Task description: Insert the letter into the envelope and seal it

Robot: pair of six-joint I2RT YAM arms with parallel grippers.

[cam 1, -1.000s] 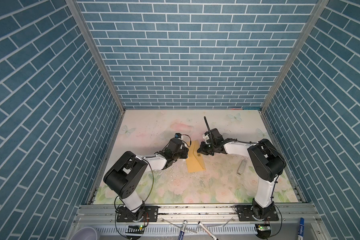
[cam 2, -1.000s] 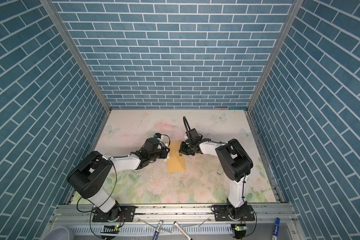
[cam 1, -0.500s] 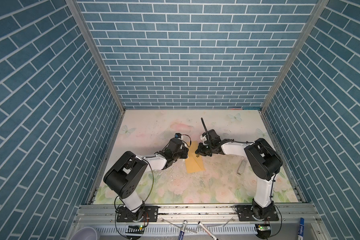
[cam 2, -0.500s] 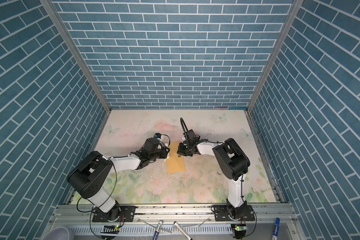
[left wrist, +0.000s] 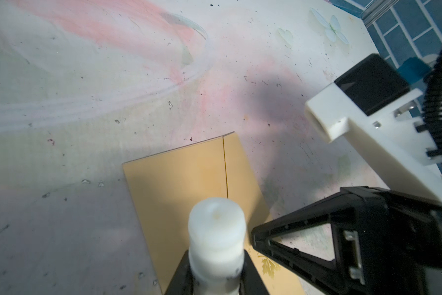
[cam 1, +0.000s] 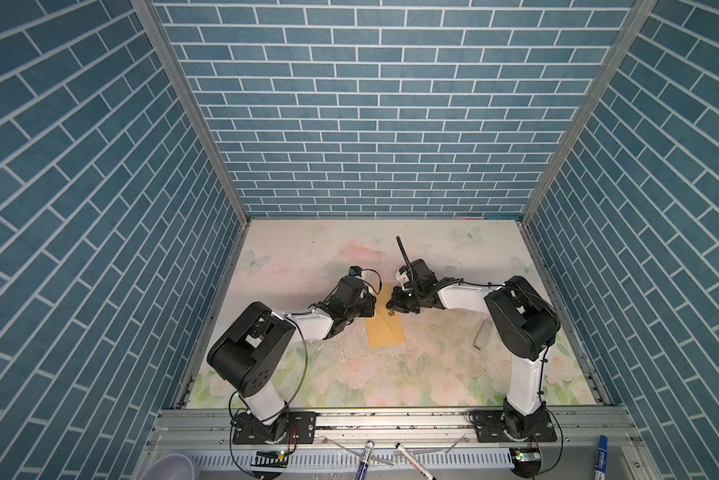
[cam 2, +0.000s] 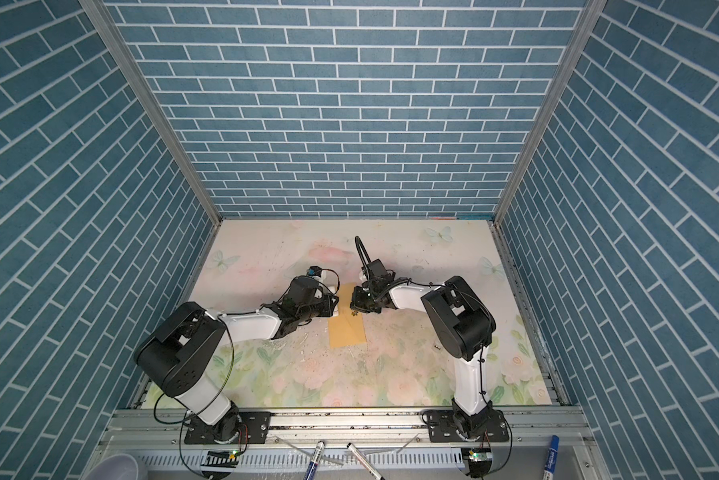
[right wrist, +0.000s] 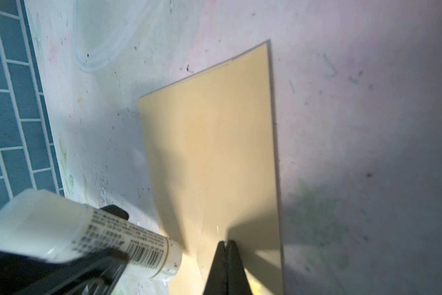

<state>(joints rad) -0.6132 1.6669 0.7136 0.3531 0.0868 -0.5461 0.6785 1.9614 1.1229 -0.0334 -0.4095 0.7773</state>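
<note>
The golden-tan envelope (cam 1: 386,328) (cam 2: 347,330) lies flat on the floral table mat, between the two arms. It is also in the left wrist view (left wrist: 184,184) and the right wrist view (right wrist: 214,143). A small gold leaf emblem (left wrist: 269,267) shows on it. My left gripper (cam 1: 372,301) (left wrist: 216,258) is shut on a white glue stick (left wrist: 216,235) (right wrist: 107,237), whose tip hangs over the envelope's edge. My right gripper (cam 1: 392,306) (right wrist: 225,242) is shut, with its tips down on the envelope near the emblem. The letter is out of view.
A small pale oblong object (cam 1: 481,334) lies on the mat to the right of the envelope. Markers (cam 1: 364,461) (cam 1: 601,457) and a pale cup (cam 1: 168,465) sit at the front rail. Blue brick walls (cam 1: 100,249) close in the back and both sides.
My right arm has shifted slightly to the left over the envelope. The left arm and the glue stick have stayed still.
</note>
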